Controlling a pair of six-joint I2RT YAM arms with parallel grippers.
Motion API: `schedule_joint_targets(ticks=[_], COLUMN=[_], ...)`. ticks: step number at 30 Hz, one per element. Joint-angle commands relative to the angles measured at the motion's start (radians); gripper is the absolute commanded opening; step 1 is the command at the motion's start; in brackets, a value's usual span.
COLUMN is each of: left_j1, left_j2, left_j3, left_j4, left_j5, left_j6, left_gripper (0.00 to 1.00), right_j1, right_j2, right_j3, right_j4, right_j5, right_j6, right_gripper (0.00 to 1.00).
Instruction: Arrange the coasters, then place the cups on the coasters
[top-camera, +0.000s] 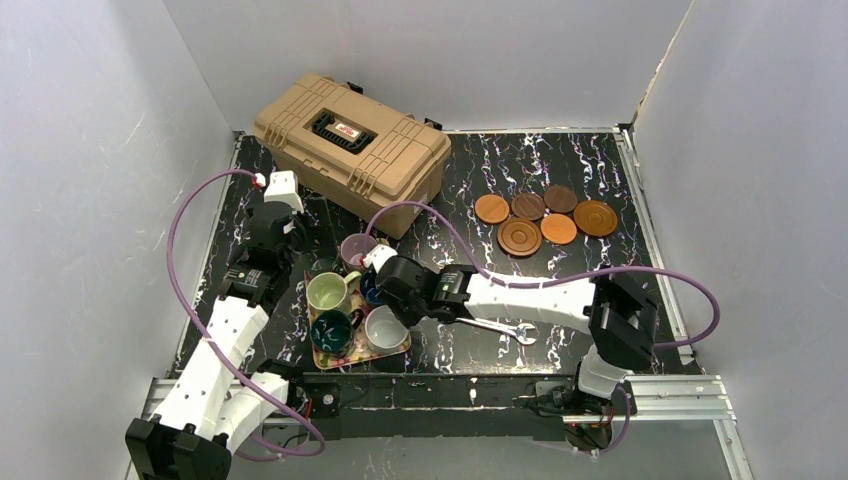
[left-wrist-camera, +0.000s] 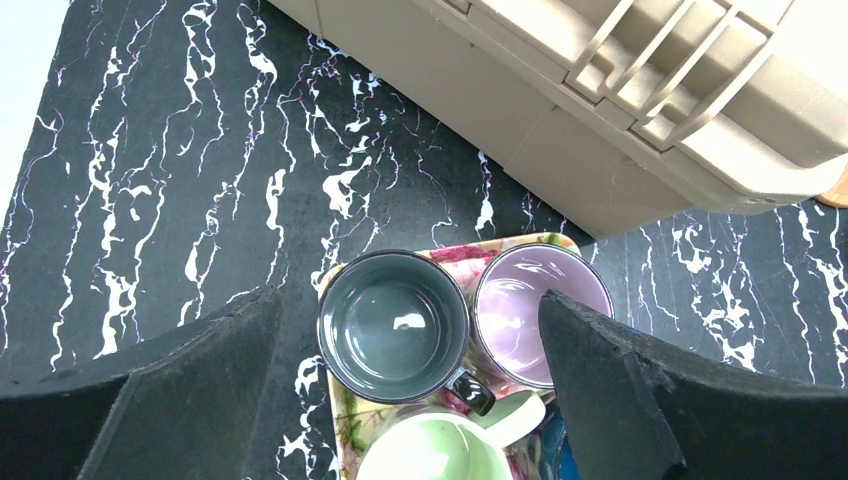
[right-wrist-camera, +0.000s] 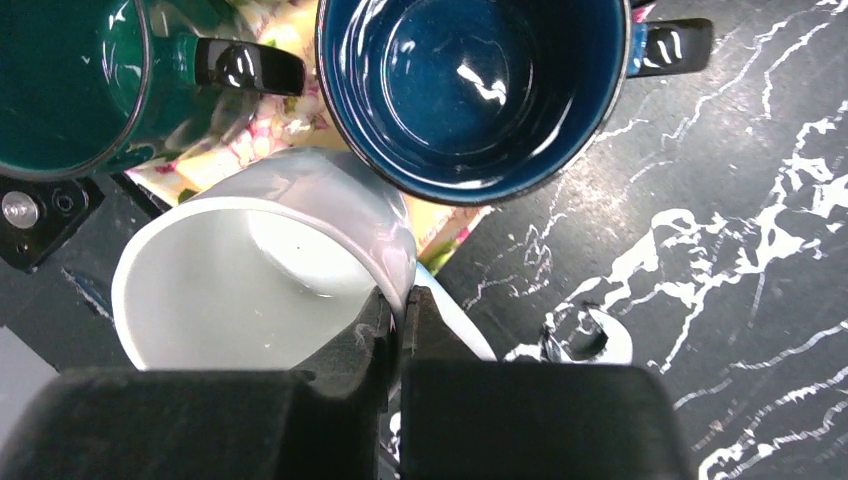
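Six wooden coasters (top-camera: 545, 216) lie in a cluster at the back right. The cups stand on a floral tray (top-camera: 331, 358) at the front left. My right gripper (right-wrist-camera: 402, 300) is shut on the rim of the white cup (right-wrist-camera: 230, 290), one finger inside and one outside. The navy cup (right-wrist-camera: 470, 80) and the teal cup (right-wrist-camera: 60, 80) stand just beyond it. My left gripper (left-wrist-camera: 408, 300) hangs open above the dark green cup (left-wrist-camera: 392, 325) and the mauve cup (left-wrist-camera: 525, 305). The pale green cup (left-wrist-camera: 440, 450) is just below them in that view.
A tan toolbox (top-camera: 350, 150) sits at the back left, close behind the tray. A metal wrench (top-camera: 510, 330) lies on the black marbled table under my right forearm. White walls enclose the table on three sides.
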Motion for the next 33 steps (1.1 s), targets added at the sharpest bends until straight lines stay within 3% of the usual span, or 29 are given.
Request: schedule_joint_targets(ticks=[1,8,13,20,26,33], left_j1=[0.0,0.0,0.0,0.0,0.001,0.001], left_j2=[-0.026,-0.037,-0.042,-0.049,-0.046,-0.035], left_j3=[0.01,0.01,0.009,0.009,0.01,0.008], left_j4=[-0.004,-0.004,-0.003,-0.006,-0.004,-0.003], left_j5=[-0.012,-0.011,-0.009,-0.003,0.013,0.028], left_j6=[-0.003,-0.006,-0.008,-0.009,-0.017,-0.025], left_gripper=[0.98,0.98,0.98,0.98,0.98,0.98], right_j1=[0.005,-0.012,-0.132,-0.506,-0.671,-0.85], right_j2=[-0.102,-0.179,-0.254,-0.261,-0.123,0.083], right_j3=[0.13,0.199,0.201,0.184,0.298,0.509], right_j4=[-0.125,-0.387,-0.478,-0.397,-0.315,-0.39], right_j5=[0.043,0.188,0.198,0.026,-0.074,-0.362], right_j6=[-0.01,0.02,0.011,-0.141,-0.455,-0.729], right_gripper=[0.01,0.01,0.01,0.01,0.01,0.01])
